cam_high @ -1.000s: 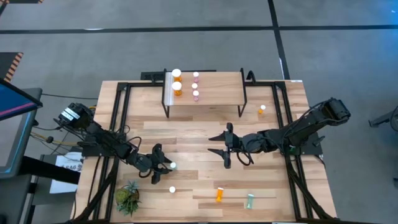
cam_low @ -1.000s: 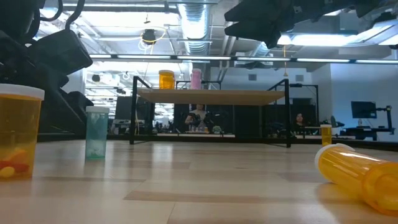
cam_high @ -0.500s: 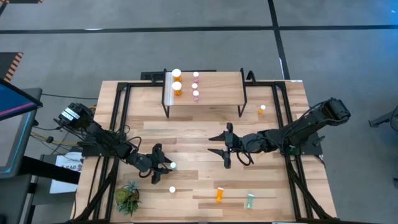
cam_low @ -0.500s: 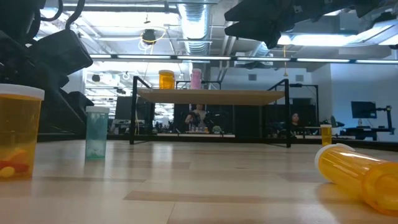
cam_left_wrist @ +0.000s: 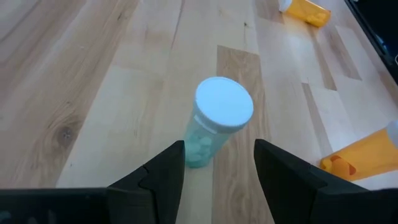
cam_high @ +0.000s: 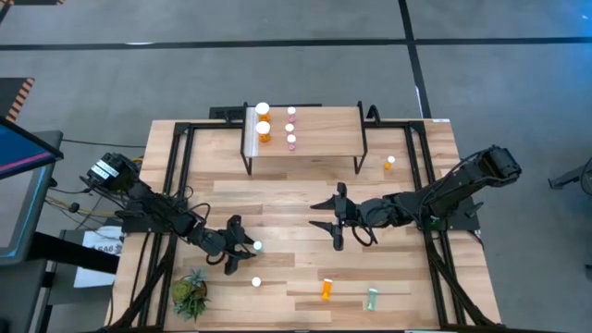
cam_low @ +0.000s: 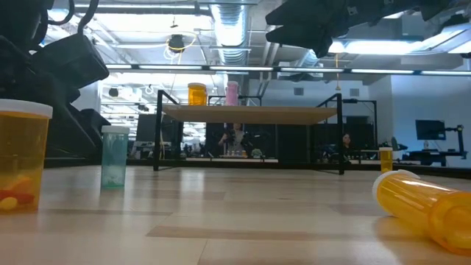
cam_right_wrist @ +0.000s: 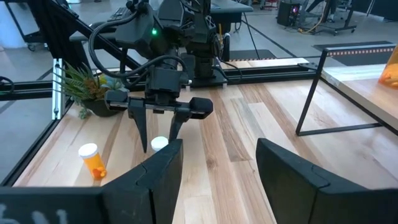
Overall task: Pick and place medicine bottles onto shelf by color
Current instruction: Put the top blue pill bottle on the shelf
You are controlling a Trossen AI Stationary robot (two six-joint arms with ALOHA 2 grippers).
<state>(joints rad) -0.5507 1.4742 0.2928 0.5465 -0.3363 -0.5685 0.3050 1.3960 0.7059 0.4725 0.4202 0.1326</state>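
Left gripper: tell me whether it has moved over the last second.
No. In the high view the left gripper sits at the same spot beside the potted plant, open around the pale green bottle, as in both earlier pictures.

— What is my bench (cam_high: 277,199) carrying?

— The shelf (cam_high: 324,134) at the far edge, with two orange bottles (cam_high: 264,129) and three pink bottles (cam_high: 291,127) on its top.

— And on the wood itself?

— A small orange bottle (cam_high: 389,165) beside my right arm; near the front, a green bottle (cam_high: 257,247), a potted plant (cam_high: 191,292), another orange bottle (cam_high: 326,289) and a pale green bottle (cam_high: 372,298)
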